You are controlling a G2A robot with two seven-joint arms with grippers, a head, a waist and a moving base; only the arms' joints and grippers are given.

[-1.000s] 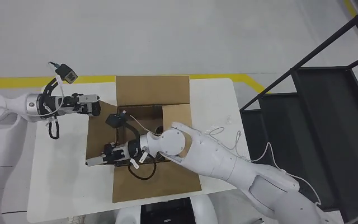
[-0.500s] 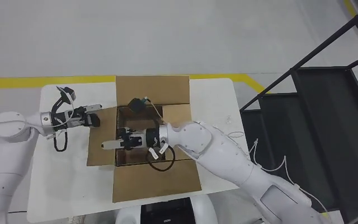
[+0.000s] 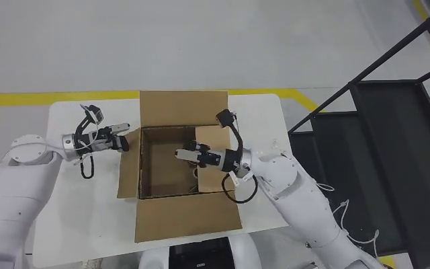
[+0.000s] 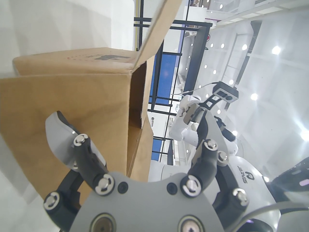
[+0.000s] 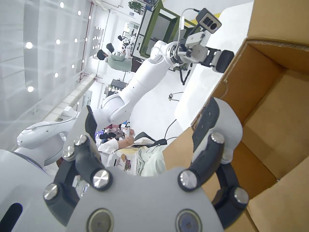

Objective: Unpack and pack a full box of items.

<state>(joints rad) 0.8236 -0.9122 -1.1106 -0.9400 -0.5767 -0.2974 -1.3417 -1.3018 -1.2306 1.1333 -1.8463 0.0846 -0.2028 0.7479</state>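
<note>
An open cardboard box (image 3: pixel 181 107) stands mid-table with its flaps spread; the inner walls and floor that show in the right wrist view are bare cardboard (image 5: pixel 277 121). My left gripper (image 3: pixel 124 143) is at the far corner of the left flap (image 3: pixel 129 168), which slopes steeply down outside the box. In the left wrist view this gripper (image 4: pixel 130 131) is open, with the flap's face in front of one finger and not pinched. My right gripper (image 3: pixel 180 153) hovers over the box's right side above the right flap (image 3: pixel 213 138). It is open and holds nothing (image 5: pixel 149 124).
The white table (image 3: pixel 74 222) has bare room to the left and right of the box. A small clear object (image 3: pixel 273 142) lies on the table's right part. A dark metal stair frame (image 3: pixel 376 121) stands to the right of the table.
My right arm has pulled back from the box's left side to its right side. My left gripper came in to the left flap, which tipped from spread outward to hanging steeply down.
</note>
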